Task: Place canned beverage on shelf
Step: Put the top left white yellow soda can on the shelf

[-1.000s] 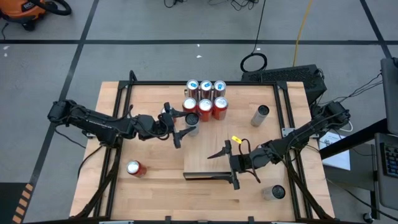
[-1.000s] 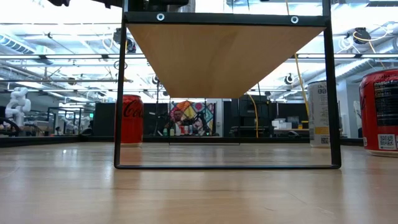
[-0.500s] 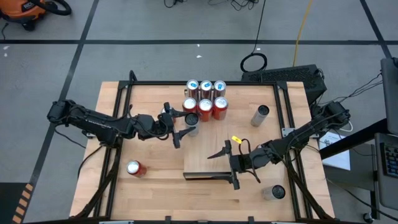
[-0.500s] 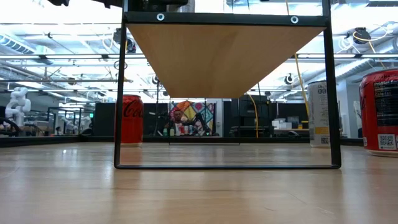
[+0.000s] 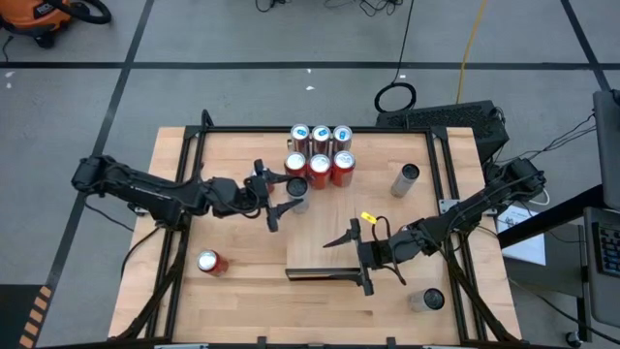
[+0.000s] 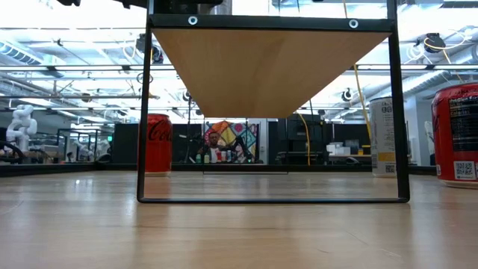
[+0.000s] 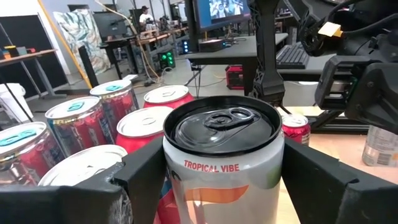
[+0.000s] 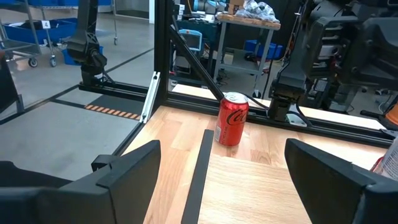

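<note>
A silver can point(image 7: 224, 130) with a black top, marked TROPICAL VIBE, stands upright between the fingers of my left gripper point(image 5: 287, 194), which is shut on it, just near of a cluster of cans point(image 5: 320, 150) at the table's far middle. The shelf point(image 5: 325, 260), a pale wood panel on a black frame, stands raised over the table's near middle; the low view shows its underside point(image 6: 269, 67). My right gripper point(image 5: 354, 262) hovers open and level over the shelf's right part, with nothing between its fingers. My left gripper pinches the can's side wall point(image 7: 177, 186) between its two fingers, one on each side, a little below the rim. The fingers come level from the table's left. The can stays upright; its bottom lies outside the frames, so I cannot tell if it is lifted.
A red cola can point(image 5: 208, 262) stands on the table near left, also seen past the shelf's dark edge point(image 8: 233, 118). Two silver cans stand at the right, one far point(image 5: 407, 177) and one near point(image 5: 426, 301). Black frame rails border the table's sides.
</note>
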Motion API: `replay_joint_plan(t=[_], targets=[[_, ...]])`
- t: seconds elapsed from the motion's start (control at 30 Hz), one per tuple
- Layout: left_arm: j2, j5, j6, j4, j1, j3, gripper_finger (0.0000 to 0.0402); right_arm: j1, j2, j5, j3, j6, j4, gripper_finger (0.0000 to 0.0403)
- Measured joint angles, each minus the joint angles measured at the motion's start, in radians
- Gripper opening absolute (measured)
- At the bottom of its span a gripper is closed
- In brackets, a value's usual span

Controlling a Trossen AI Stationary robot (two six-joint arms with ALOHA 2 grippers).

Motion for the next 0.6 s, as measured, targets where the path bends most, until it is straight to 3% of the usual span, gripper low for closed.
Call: replay_joint_plan(t=[0.6], targets=[[-0.007,-0.017,-0.008,-0.002,0.000,0.000,0.0279,0.000,0.000,0.000,0.000,-0.001,0.000,0.0318]])
